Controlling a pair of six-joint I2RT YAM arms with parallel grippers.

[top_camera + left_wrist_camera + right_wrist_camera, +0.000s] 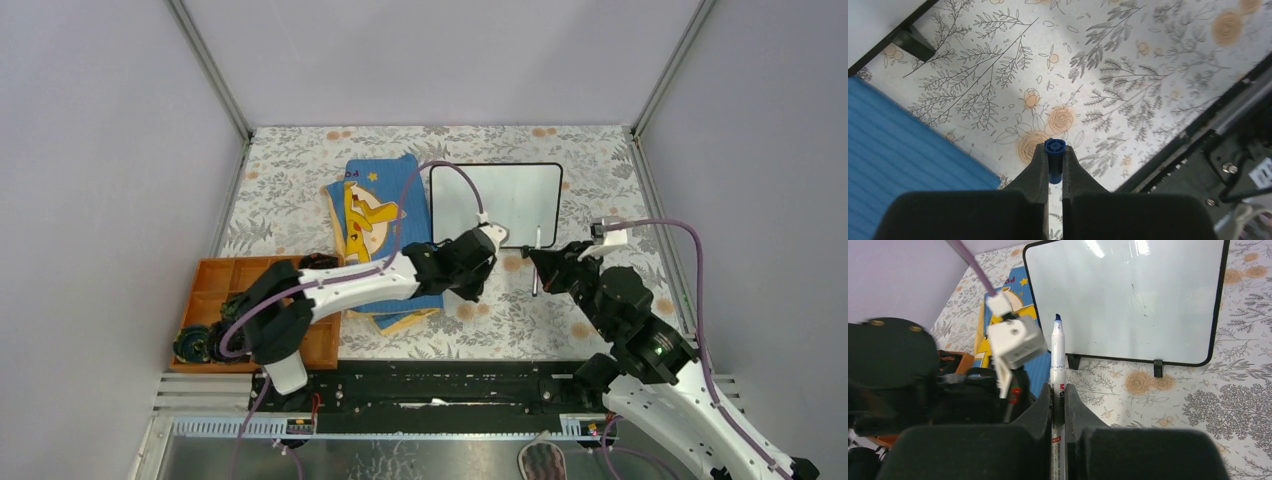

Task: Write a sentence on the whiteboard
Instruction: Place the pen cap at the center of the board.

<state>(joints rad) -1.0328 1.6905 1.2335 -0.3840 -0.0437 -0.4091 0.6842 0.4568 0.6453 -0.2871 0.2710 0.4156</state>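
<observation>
On the table (300, 170) we count one whiteboard (496, 205) at far centre, one blue cloth (375, 215) just beside it, one orange tray (215, 290) — dark round items (193, 345) at its near-left corner, left gripper (1054, 156) clenched on one blue cap (1054, 146), right gripper (1058, 392) clamped on one marker (1058, 357) — tip bare.

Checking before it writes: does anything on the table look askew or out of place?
Only the blue cloth left of the whiteboard: unevenly folded, its layers skewed. The board sits square, blank but for faint specks.
</observation>
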